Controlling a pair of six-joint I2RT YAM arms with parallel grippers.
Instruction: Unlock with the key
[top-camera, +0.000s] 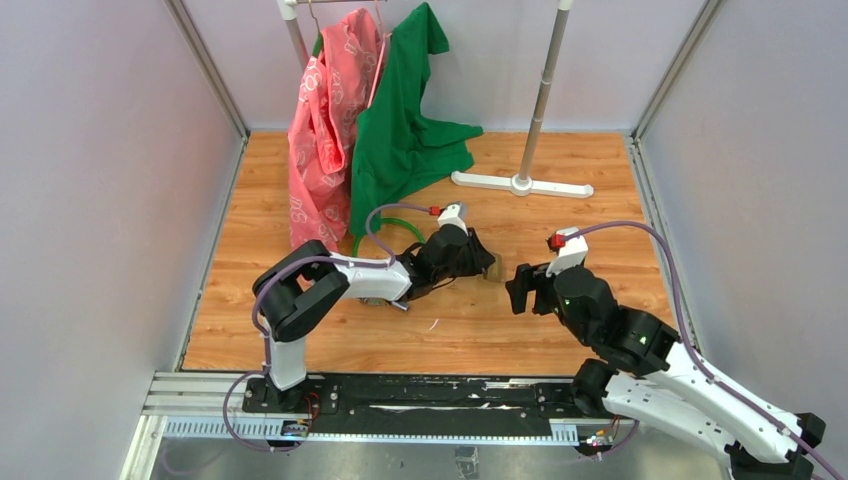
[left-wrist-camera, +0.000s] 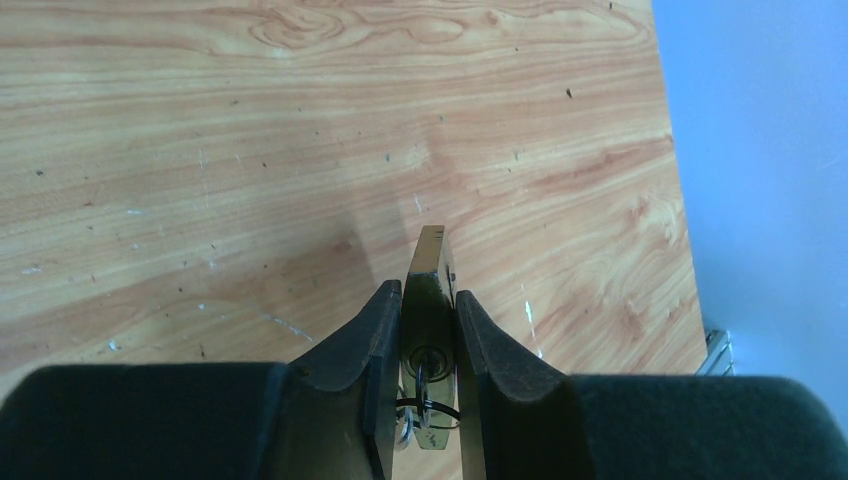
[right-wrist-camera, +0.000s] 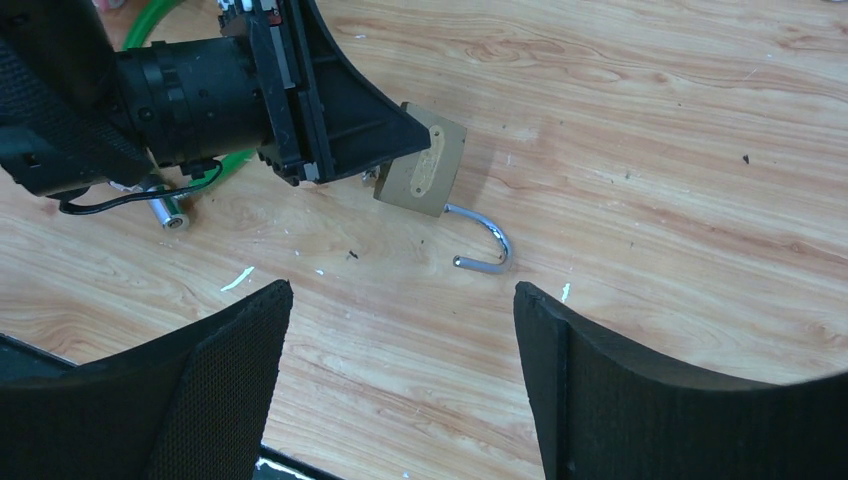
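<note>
Your left gripper (left-wrist-camera: 428, 298) is closed tight on the brass padlock (right-wrist-camera: 425, 172). One finger presses on each flat side of the lock. The lock is near the middle of the table (top-camera: 300, 340), a bit toward the right edge. Its silver hook (right-wrist-camera: 492, 250) is swung open. The hook points toward the near edge, low over the wood, and you cannot tell if it touches.

A small bunch of keys (left-wrist-camera: 418, 425) hangs on a ring from the bottom of the padlock, between the left fingers. One key of that bunch sits at the keyhole.

Your right gripper (right-wrist-camera: 400, 295) is wide open and holds nothing. It is just to the right of the padlock, on the near side of it, and does not touch it.

You cannot pick out the key, the tiny single one, in any view. It is not in either gripper.

The green cable lock (right-wrist-camera: 165, 15) lies behind the left arm, toward the far edge. A little silver tube (right-wrist-camera: 172, 213) lies on the wood under the left arm, next to the green cable. You cannot tell what it is.

A pink cloth (top-camera: 325, 130) and a green cloth (top-camera: 400, 140) hang on a rack at the far edge. The white foot of the rack (top-camera: 522, 183) stands there too.
</note>
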